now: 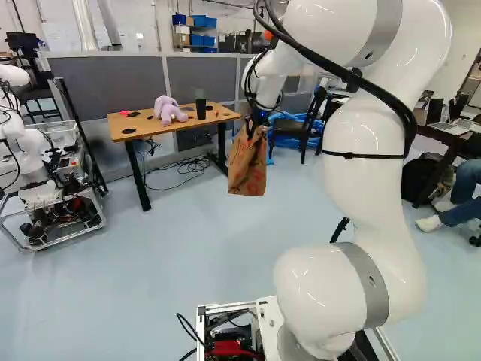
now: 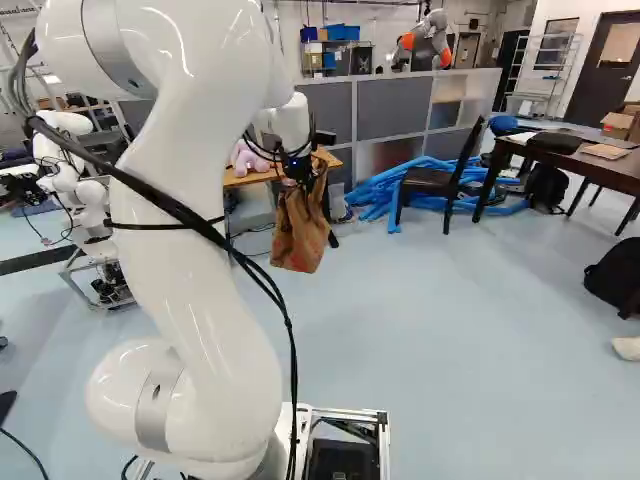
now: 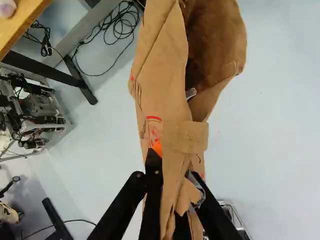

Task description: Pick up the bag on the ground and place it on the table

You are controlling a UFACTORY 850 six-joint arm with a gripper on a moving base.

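One brown paper-like bag [image 1: 248, 167] hangs in the air from my gripper [image 1: 259, 119] — the two fingers clamp its folded upper part between them. In the left base view, I see it beside the right-hand edge of the tabletop [image 1: 150, 132]. On that tabletop, between its left and right edges, sits a purple plush toy [image 1: 169, 111], with a black cup [image 1: 201, 109] just right of it.

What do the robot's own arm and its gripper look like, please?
The arm is glossy white, with thick rounded segments and grey bands around its joints. Black cables run along it, and a thin black strap circles it. The gripper is black, with an orange pad visible.
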